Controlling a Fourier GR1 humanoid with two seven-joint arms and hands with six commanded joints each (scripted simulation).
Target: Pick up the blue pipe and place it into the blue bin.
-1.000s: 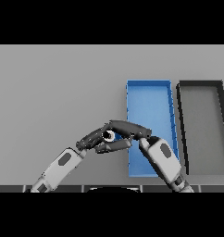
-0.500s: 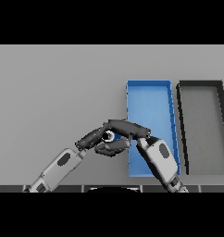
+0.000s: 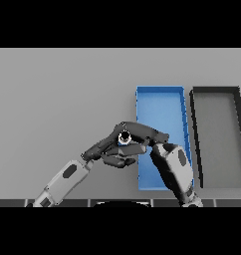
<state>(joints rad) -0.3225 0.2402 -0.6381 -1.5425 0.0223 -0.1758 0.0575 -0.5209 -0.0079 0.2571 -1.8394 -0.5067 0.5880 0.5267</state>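
Note:
My left hand point(image 3: 110, 149) reaches in from the lower left and is at the blue pipe point(image 3: 124, 138), which my right hand grips. Only the pipe's round end shows between fingers and thumb. The pipe hangs just left of the blue bin point(image 3: 160, 99), near its left wall. My right hand stretches over the bin's near half. My right arm comes up from the lower edge across the bin's near right corner. My right hand point(image 3: 160, 141) meets the left hand's fingertips beside the bin, and the two dark shapes merge.
A black bin point(image 3: 217, 92) stands directly right of the blue one, long sides parallel. Grey table point(image 3: 58, 99) spreads to the left and back.
My right hand has carried the pipe a little to the right and farther back, closer to the blue bin. The right forearm has stayed about in place.

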